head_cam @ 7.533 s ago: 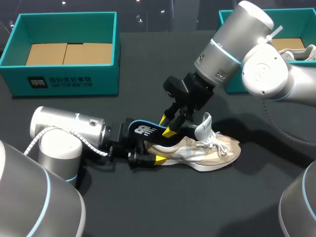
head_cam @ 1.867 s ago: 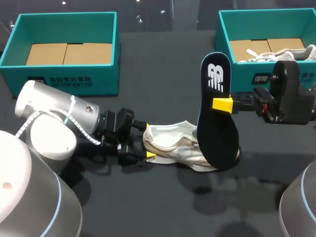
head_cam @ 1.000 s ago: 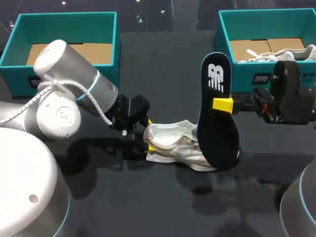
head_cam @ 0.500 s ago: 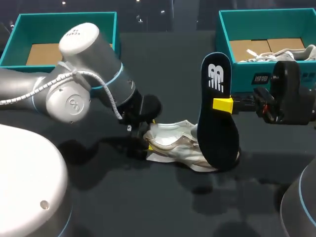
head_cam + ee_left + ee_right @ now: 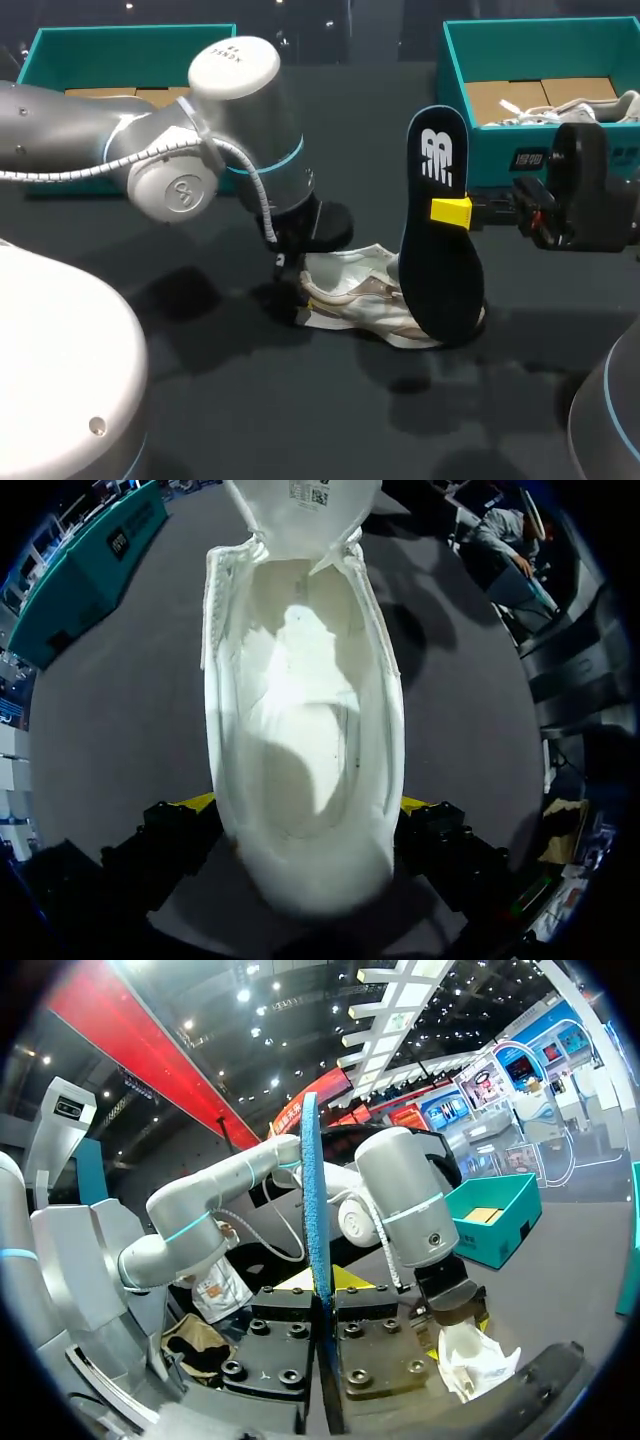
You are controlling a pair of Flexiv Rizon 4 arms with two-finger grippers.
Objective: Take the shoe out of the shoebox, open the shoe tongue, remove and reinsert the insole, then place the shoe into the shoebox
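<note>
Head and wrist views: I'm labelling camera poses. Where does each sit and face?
Head view: above and behind, looking down on the table; both arms show.
Left wrist view: on the left arm, looking down into the shoe; its fingers flank the heel.
Right wrist view: on the right arm, facing across the table; its fingers clamp the insole.
Shared: head and right wrist views both show the left arm over the shoe.

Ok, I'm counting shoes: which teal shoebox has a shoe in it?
The right-hand shoebox: a white shoe lies inside it. The left-hand shoebox shows only bare cardboard.
</note>
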